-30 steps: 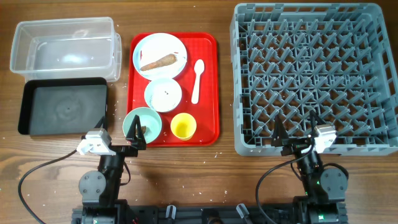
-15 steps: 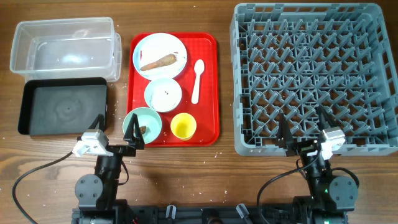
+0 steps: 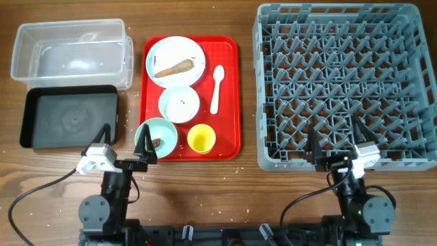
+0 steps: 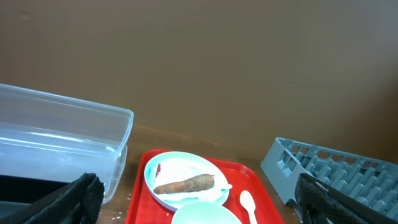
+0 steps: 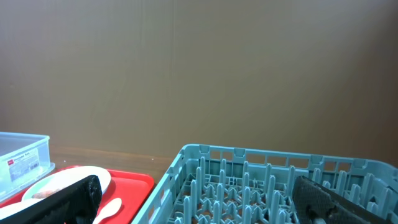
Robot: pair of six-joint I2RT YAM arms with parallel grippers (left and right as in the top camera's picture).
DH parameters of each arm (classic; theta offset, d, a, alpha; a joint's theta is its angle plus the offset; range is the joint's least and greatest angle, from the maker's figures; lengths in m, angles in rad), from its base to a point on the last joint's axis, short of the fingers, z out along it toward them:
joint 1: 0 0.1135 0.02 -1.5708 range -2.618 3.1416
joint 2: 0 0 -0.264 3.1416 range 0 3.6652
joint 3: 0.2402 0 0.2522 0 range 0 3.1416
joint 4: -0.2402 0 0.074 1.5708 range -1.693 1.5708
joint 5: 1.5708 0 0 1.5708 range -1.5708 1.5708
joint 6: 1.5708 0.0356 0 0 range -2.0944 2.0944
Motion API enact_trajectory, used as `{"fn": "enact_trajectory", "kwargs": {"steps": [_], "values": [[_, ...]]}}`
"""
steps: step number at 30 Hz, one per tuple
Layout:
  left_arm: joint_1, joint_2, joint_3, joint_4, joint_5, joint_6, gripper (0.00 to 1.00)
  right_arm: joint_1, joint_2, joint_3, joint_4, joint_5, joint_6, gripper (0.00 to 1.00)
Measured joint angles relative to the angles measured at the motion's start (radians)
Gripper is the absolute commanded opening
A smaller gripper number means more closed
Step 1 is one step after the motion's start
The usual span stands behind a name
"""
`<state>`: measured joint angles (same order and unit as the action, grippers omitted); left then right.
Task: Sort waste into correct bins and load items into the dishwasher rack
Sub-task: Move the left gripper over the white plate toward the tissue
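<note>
Plastic tub (image 5: 38,143) bears a white label (image 5: 22,160), print unreadable; left hand (image 3: 125,140) and right hand (image 3: 334,139) spread wide, empty

**Tally on the bench (image 3: 246,171)**

One clear tub (image 3: 68,58), one black tray (image 3: 68,119), one red serving tray (image 3: 229,102), one grey rack (image 3: 338,8). One plate (image 3: 179,49), two bowls: a pale bowl (image 3: 179,104) and a mint-green bowl (image 3: 162,130). One yellow cup (image 3: 201,139), one white spoon (image 3: 216,85), one carrot-like stick (image 3: 173,67), one dark chunk (image 3: 158,141).

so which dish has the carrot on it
The big plate at the tray's far end; the white bowl, green bowl and yellow cup lack one.
</note>
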<state>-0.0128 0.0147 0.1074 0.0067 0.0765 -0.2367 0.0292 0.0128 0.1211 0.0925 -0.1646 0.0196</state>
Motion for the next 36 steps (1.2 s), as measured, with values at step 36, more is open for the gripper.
{"fn": "enact_trajectory", "kwargs": {"steps": [36], "values": [[-0.055, 2.040, 1.777, -0.962, 0.180, 0.554, 1.00, 0.000, 1.089, 1.023, -0.871, -0.157, -0.024, 1.00]]}}
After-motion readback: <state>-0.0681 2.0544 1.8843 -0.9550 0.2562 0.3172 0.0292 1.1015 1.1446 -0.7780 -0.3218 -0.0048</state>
